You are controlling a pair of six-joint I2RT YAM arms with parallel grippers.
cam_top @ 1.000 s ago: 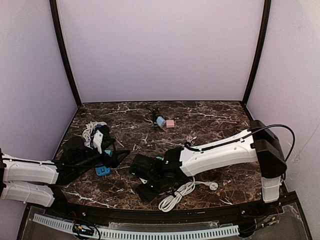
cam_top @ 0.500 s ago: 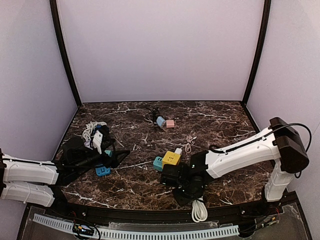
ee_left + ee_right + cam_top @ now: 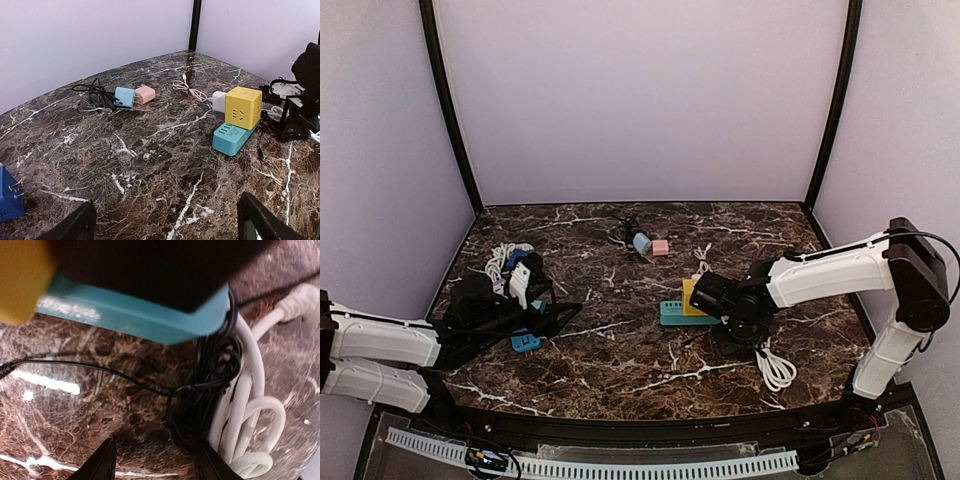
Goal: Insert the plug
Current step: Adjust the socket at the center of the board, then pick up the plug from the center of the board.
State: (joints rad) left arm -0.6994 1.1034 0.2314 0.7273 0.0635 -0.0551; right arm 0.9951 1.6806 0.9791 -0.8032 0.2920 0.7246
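A teal power strip (image 3: 678,313) lies on the marble table with a yellow socket cube (image 3: 694,296) on it. From the left wrist view the strip (image 3: 233,138) and cube (image 3: 243,107) show a white plug (image 3: 218,101) against the cube's side. A blue plug (image 3: 525,341) with metal prongs lies by my left gripper (image 3: 548,316), whose jaws (image 3: 167,231) are open over bare marble. My right gripper (image 3: 741,327) sits just right of the strip. It is open (image 3: 154,469), with a black cable bundle (image 3: 216,371) by its right finger and the strip (image 3: 135,315) close ahead.
A coiled white cable (image 3: 775,368) lies near the front right, touching the black bundle (image 3: 250,410). Blue (image 3: 641,242) and pink (image 3: 661,247) adapters with a black cord sit at the back centre. A white cable with an adapter (image 3: 510,264) lies at the far left.
My right arm has swung from the left-centre to the right, and the strip, yellow cube and white cable have moved right with it. The left arm has stayed put.
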